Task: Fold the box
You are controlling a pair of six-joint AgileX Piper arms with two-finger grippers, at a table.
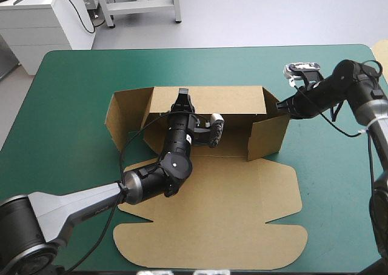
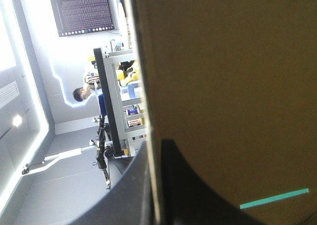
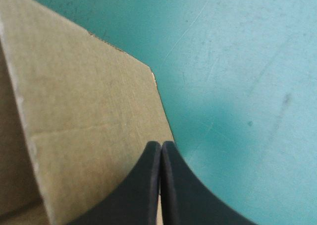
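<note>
The brown box (image 1: 242, 208) lies in the middle of the table, its wide lid panel flat toward the near edge. Its back wall (image 1: 230, 99) stands upright, with side flaps bent forward at both ends. My left gripper (image 1: 182, 95) reaches over the box floor and is shut on the front edge of the box's raised top panel. In the left wrist view that edge of the box (image 2: 223, 86) runs between the black fingers of the left gripper (image 2: 156, 144). My right gripper (image 1: 280, 107) is shut, its tip against the outer face of the right side flap. The right wrist view shows the right gripper (image 3: 161, 144) at the flap (image 3: 89, 111).
The teal-green cover (image 1: 73, 105) surrounds the box on all sides. The lid's rounded front flap (image 1: 212, 245) reaches close to the table's near edge. Beyond the right flap there is only the cover (image 3: 247, 61).
</note>
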